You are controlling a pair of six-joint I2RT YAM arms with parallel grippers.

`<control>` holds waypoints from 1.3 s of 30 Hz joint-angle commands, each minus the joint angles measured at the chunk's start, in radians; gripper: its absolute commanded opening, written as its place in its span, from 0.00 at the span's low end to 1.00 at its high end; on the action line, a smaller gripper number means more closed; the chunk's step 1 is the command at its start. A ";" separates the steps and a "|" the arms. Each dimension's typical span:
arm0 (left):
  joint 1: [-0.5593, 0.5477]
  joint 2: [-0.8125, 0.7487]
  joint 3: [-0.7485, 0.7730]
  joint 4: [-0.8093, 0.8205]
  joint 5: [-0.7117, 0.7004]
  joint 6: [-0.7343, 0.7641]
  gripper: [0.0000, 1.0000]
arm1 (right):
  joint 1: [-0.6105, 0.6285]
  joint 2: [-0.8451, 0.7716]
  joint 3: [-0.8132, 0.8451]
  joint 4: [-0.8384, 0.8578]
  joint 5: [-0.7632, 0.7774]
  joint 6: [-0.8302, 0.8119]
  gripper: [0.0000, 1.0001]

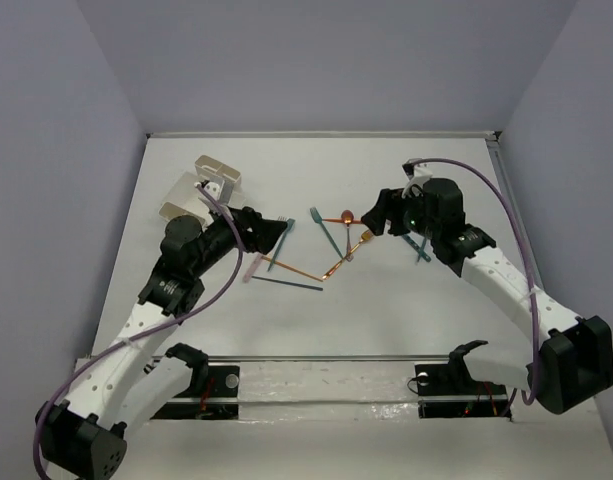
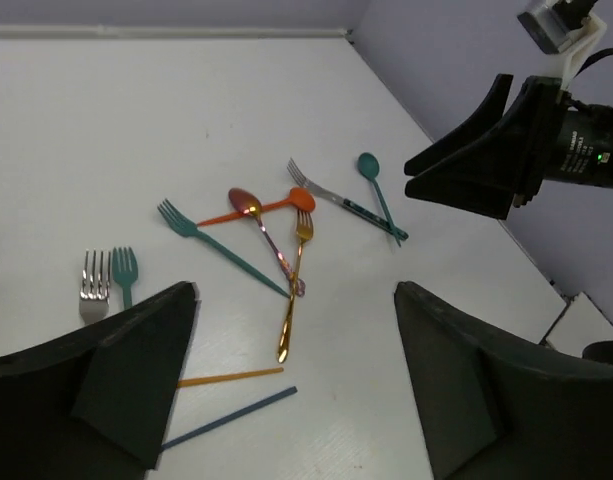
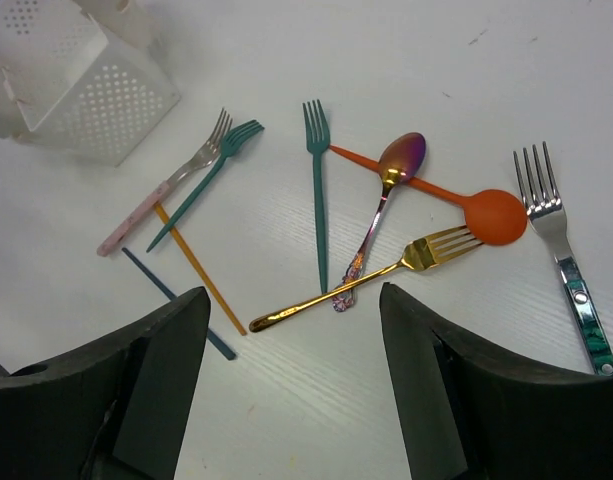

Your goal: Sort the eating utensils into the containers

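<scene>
My right gripper [image 3: 291, 400] stands wide open and holds nothing. My left gripper [image 2: 296, 395] is equally wide and empty. Just beyond my right fingertips, at frame centre, lie a gold fork [image 3: 386, 268], a teal fork [image 3: 317, 190], an iridescent spoon [image 3: 398, 160] and an orange spoon [image 3: 491, 214]. An orange stick [image 3: 198, 268] and a blue stick [image 3: 171, 295] lie to the left. The perforated white container [image 3: 96, 90] sits upper left.

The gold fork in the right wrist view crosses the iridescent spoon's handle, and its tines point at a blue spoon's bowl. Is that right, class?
One detail is wrong: it is an orange spoon, not a blue one. The gold fork crosses the handle of the iridescent spoon, and its tines point at the orange spoon's bowl, as the right wrist view shows.
</scene>
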 commanded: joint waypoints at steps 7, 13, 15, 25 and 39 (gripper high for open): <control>-0.134 0.257 0.097 -0.032 -0.378 -0.106 0.39 | 0.006 -0.019 -0.109 0.175 0.089 0.024 0.74; -0.229 0.526 0.226 -0.133 -0.664 -0.030 0.39 | 0.006 -0.044 -0.126 0.182 0.096 0.034 0.73; -0.229 0.609 0.238 -0.134 -0.676 -0.020 0.41 | 0.006 -0.051 -0.128 0.180 0.096 0.034 0.73; -0.229 0.850 0.320 -0.147 -0.722 0.009 0.43 | 0.006 -0.084 -0.138 0.177 0.110 0.035 0.73; -0.220 0.962 0.350 -0.100 -0.699 0.046 0.32 | 0.006 -0.070 -0.138 0.180 0.096 0.043 0.73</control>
